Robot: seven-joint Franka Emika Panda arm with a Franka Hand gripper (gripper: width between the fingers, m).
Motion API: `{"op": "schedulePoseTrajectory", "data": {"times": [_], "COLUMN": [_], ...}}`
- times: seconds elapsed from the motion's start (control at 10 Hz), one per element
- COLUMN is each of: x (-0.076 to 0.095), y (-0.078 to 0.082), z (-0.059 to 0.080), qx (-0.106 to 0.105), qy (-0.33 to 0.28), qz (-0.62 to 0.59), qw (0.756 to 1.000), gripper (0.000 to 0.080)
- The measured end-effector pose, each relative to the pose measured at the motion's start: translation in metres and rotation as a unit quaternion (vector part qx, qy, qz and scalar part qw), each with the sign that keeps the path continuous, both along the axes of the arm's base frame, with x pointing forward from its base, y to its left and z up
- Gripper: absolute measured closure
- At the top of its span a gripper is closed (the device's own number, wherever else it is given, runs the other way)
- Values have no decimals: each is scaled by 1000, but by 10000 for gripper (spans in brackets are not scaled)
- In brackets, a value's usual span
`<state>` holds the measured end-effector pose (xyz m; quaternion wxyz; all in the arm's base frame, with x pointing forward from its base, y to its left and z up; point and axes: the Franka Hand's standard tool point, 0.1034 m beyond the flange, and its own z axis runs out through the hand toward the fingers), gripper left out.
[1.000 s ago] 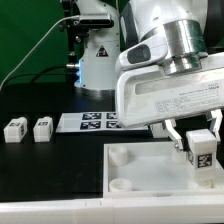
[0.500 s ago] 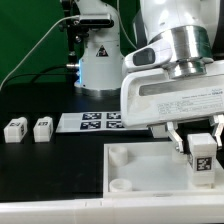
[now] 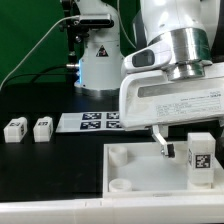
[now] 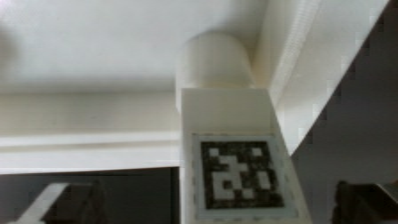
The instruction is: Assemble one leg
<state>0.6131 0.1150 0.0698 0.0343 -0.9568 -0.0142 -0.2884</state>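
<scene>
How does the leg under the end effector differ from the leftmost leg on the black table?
The leg under the end effector stands upright at a corner of the white plate; the leftmost leg rests on the black table. The first sits between the open end effector's fingers, not gripped; the leftmost leg lies far from it, beside another leg. Both are small white blocks bearing a black-and-white tag.

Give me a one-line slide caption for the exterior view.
Open gripper straddles a tagged white leg standing upright on the square plate; two more legs sit beside the marker board.
</scene>
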Motion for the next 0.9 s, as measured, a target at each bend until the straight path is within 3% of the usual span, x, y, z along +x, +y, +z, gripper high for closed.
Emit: {"op": "schedulePoseTrajectory", "data": {"times": [0.7,0.9], "x": [-1,-2], "y": [1,4], "z": [2,36], "qx": [2,14], "qy": [7,26], "qz": [-2,-3], "qw": [1000,1000], "gripper": [151,151]}}
